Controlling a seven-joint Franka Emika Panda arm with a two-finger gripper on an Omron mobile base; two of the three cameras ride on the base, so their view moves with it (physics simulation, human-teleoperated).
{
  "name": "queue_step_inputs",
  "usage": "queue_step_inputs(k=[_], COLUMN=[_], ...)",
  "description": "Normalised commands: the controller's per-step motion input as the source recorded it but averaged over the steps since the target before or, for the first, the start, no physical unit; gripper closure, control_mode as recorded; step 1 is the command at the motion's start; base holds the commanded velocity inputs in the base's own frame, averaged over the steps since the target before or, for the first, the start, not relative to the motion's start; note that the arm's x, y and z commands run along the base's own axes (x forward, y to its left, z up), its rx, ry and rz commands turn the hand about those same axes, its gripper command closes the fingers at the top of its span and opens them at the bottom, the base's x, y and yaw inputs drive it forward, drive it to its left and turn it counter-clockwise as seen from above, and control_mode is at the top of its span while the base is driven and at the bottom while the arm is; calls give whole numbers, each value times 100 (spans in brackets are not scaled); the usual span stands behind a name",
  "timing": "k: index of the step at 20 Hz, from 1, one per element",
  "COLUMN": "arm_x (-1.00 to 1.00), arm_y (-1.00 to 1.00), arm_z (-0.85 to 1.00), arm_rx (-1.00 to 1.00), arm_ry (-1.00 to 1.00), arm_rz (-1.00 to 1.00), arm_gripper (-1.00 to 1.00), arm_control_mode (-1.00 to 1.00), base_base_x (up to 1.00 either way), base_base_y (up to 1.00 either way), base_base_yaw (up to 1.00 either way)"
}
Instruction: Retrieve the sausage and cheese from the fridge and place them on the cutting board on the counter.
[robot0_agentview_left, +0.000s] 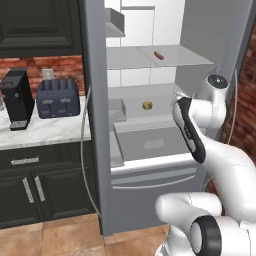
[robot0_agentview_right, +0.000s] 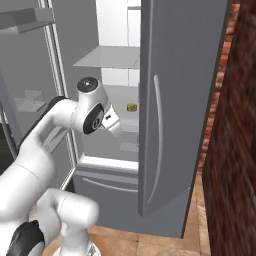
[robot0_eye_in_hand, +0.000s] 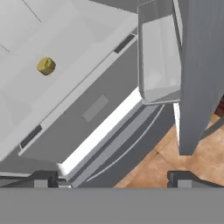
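At far left in the left base view, a coffee maker (robot0_agentview_left: 17, 98) and a toaster (robot0_agentview_left: 58, 98) stand on the surface (robot0_agentview_left: 45, 131), a white marble slab. To their right the fridge (robot0_agentview_left: 95, 125) stands with its doors open. The sausage (robot0_agentview_left: 159, 55) lies on an upper shelf; the cheese (robot0_agentview_left: 147, 105) sits on the shelf below, above the wide drawer front (robot0_agentview_left: 150, 145). Further right, the arm reaches toward the fridge opening.

In the hand view, the end effector (robot0_eye_in_hand: 111, 178) has its jaws spread wide and holds nothing; the cheese (robot0_eye_in_hand: 46, 66) lies well apart from it, toward the upper left.

Handling judgement: both items are small and light. The cheese is probably firm but irregular; grip across its broadest flat faces. The sausage is rounded and may roll; grip across its middle, perpendicular to its length.
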Motion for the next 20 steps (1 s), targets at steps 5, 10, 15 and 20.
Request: queue_step_inputs(k=[5,10,15,20], arm_x=[77,45,38,27], arm_y=[2,-4,-1,-3], arm_z=[31,27,0,0], arm_rx=[10,13,8,10], arm_ry=[4,0,0,0], arm_rz=[-34,-34,-39,-40], arm_gripper=[-100,-100,-100,-100], arm_control_mode=[-100,-100,-100,-100], base_base_x=[0,0,0,0], base_base_y=[0,0,0,0], base_base_yaw=[0,0,0,0])
